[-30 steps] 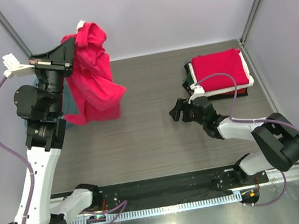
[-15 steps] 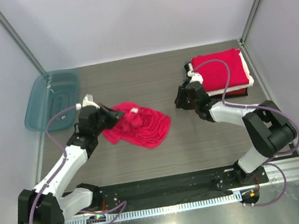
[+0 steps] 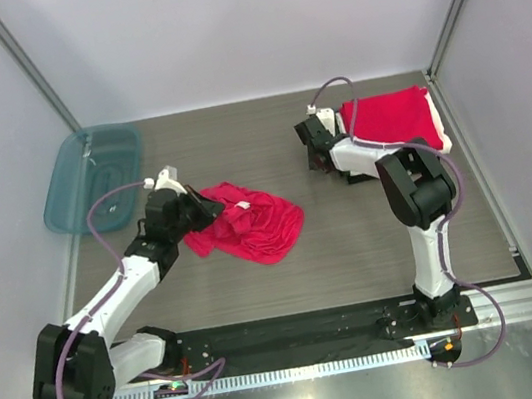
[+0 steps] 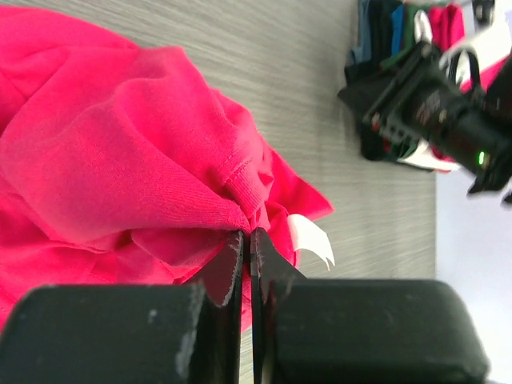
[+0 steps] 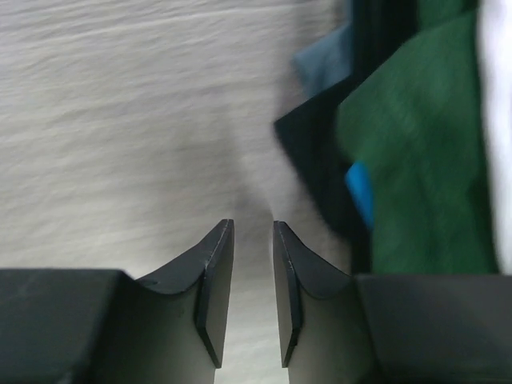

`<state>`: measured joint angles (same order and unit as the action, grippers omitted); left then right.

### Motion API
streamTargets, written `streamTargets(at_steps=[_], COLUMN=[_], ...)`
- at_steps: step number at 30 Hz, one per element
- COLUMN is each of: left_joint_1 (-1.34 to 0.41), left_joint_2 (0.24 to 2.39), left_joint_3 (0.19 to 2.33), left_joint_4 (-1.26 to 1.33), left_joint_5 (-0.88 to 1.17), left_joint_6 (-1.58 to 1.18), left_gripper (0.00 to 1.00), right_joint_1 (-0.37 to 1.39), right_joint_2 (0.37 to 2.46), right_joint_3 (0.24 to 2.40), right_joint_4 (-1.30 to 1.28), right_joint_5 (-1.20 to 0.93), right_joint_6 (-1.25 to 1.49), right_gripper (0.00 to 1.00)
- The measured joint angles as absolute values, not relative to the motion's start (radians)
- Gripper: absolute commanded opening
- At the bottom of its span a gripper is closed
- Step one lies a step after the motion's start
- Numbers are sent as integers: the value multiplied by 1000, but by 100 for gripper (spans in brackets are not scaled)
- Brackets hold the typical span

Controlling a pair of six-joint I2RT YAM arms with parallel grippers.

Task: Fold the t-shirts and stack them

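A crumpled crimson-red t-shirt (image 3: 255, 223) lies on the table left of the middle. My left gripper (image 3: 213, 207) is shut on a fold at its left edge. In the left wrist view the pinched red t-shirt (image 4: 120, 152) fills the left, and its white neck label (image 4: 312, 240) curls beside my left gripper (image 4: 248, 240). A folded stack of t-shirts (image 3: 391, 122), red on top, sits at the back right. My right gripper (image 3: 320, 158) hangs at the stack's left edge. In the right wrist view my right gripper (image 5: 252, 232) is narrowly open over bare table, with the stack's green layer (image 5: 424, 152) to its right.
A translucent teal tray (image 3: 73, 195) stands at the back left near the wall. Pale walls close in the table on three sides. The right arm's elbow (image 3: 416, 186) rises in front of the stack. Wood-grain tabletop (image 3: 353, 236) stretches between the shirt and the arm bases.
The left arm brought the red t-shirt down from high at the back left onto the table. The right gripper moved back to the stack's left edge and its jaws narrowed.
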<state>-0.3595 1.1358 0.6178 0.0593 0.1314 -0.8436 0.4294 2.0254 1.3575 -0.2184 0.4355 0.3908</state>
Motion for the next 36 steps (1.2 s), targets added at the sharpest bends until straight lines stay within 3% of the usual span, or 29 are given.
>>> streamTargets(at_steps=[15, 20, 26, 32, 36], left_joint_1=[-397, -424, -445, -445, -444], left_joint_2=[1142, 1154, 1183, 1177, 1146], left_joint_3=[598, 599, 623, 671, 671], left_joint_4=[101, 109, 100, 41, 9], left_joint_5=[137, 137, 141, 31, -31], left_joint_6=[-757, -750, -752, -766, -773], left_gripper=[0, 0, 0, 0, 0], right_joint_1=[219, 173, 292, 440, 466], right_joint_2=[2057, 2015, 1861, 1561, 1435], right_joint_3=[1391, 1347, 1247, 1039, 888], right_joint_4=[-276, -286, -282, -202, -167], right_joint_5=[432, 406, 369, 170, 29], right_joint_6=[418, 415, 371, 368, 360], right_gripper=[31, 52, 56, 66, 67])
